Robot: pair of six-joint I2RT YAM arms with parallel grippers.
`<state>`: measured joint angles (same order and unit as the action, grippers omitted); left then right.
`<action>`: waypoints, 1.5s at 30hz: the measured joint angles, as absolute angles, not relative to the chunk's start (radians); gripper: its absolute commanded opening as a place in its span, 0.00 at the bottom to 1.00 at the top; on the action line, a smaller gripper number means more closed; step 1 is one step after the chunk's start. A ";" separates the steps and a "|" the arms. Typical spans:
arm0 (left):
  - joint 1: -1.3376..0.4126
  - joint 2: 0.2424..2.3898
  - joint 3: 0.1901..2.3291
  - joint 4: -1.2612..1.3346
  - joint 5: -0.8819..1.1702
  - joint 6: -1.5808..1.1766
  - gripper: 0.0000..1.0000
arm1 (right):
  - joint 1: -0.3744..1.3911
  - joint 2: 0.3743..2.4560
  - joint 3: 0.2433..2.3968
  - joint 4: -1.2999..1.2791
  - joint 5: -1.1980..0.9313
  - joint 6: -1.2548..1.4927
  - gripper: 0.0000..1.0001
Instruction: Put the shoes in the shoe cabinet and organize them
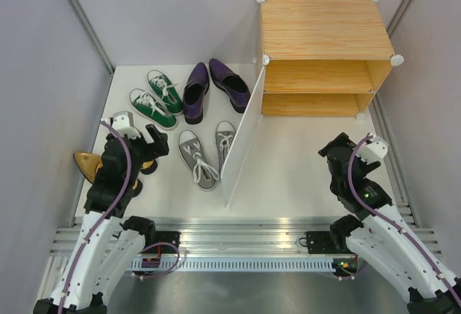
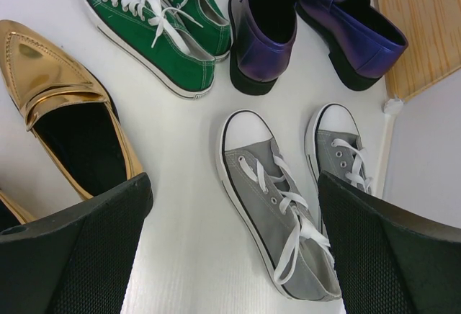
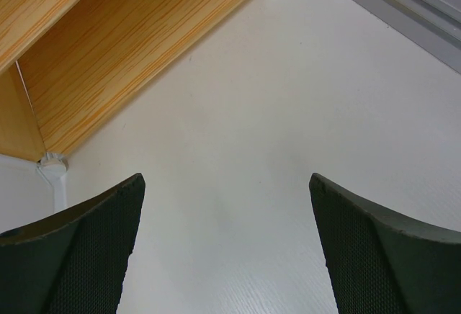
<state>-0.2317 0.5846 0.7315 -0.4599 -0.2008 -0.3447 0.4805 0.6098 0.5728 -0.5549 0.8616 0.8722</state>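
My left claw [image 2: 234, 184], spread wide, aims at the grey sneakers [image 2: 277, 213] to straddle one; my right claw [image 3: 225, 181], equally spread, faces the cabinet [image 1: 324, 29].

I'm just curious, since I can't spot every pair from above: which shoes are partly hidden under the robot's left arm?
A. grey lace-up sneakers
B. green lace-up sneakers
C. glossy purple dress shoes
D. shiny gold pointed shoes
D: in the top view, only a toe and the heels of the shiny gold pointed shoes poke out from under the left arm.
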 measured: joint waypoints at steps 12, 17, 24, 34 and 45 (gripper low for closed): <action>-0.232 0.616 0.731 -0.466 -0.194 -0.345 0.99 | 0.480 0.575 0.572 -0.509 0.784 0.752 0.98; -0.232 0.683 0.732 -0.471 -0.136 -0.344 0.96 | 0.480 0.577 0.569 -0.486 0.746 0.715 0.98; -0.257 0.906 0.771 -0.486 0.012 -0.344 0.79 | 0.480 0.561 0.562 -0.476 0.733 0.699 0.98; -0.388 1.143 0.891 -0.530 0.009 -0.363 0.84 | 0.480 0.500 0.561 -0.463 0.734 0.686 0.98; -0.389 1.373 0.931 -0.527 0.010 -0.407 0.85 | 0.480 0.476 0.549 -0.455 0.730 0.683 0.98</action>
